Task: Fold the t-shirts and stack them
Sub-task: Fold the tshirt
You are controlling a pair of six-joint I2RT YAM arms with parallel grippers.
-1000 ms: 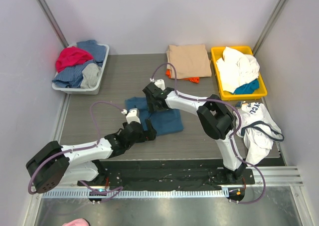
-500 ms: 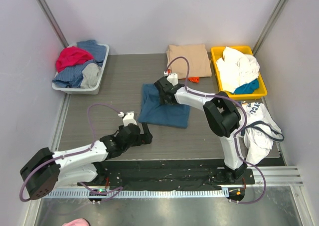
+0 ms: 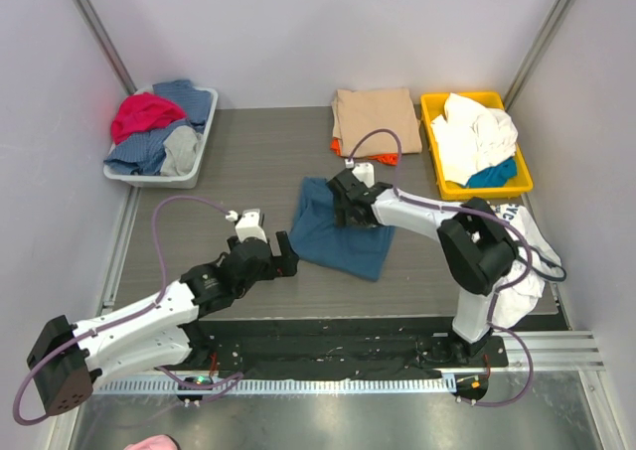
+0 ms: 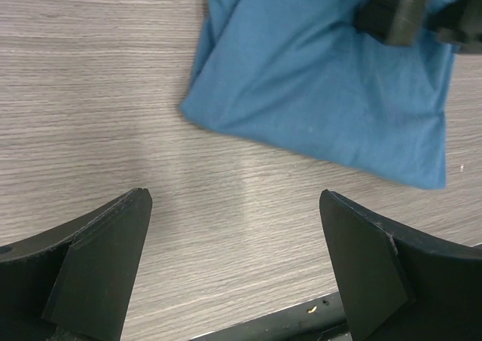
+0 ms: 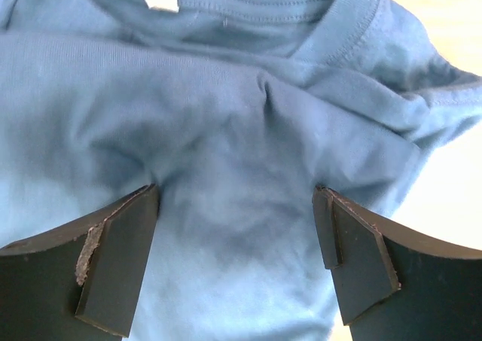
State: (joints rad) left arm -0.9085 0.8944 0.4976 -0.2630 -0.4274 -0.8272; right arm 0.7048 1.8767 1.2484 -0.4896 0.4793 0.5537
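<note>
- The dark teal-blue t-shirt (image 3: 343, 239) lay folded in a slightly skewed rectangle near the middle of the table (image 3: 238, 162).
- The right gripper (image 3: 348, 200) sat on the shirt's far end, jaws spread wide, both fingers pressed down on the cloth.
- The left gripper (image 3: 282, 258) hung over bare table just left of the shirt, jaws fully spread and holding nothing.
- At the far edge, the tan-beige t-shirt (image 3: 376, 120) lay folded on top of the orange t-shirt (image 3: 339, 148), beside a yellow bin (image 3: 429, 107).

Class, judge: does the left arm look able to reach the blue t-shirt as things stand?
Probably yes: the open left gripper faces the blue t-shirt with only bare table between them.
</note>
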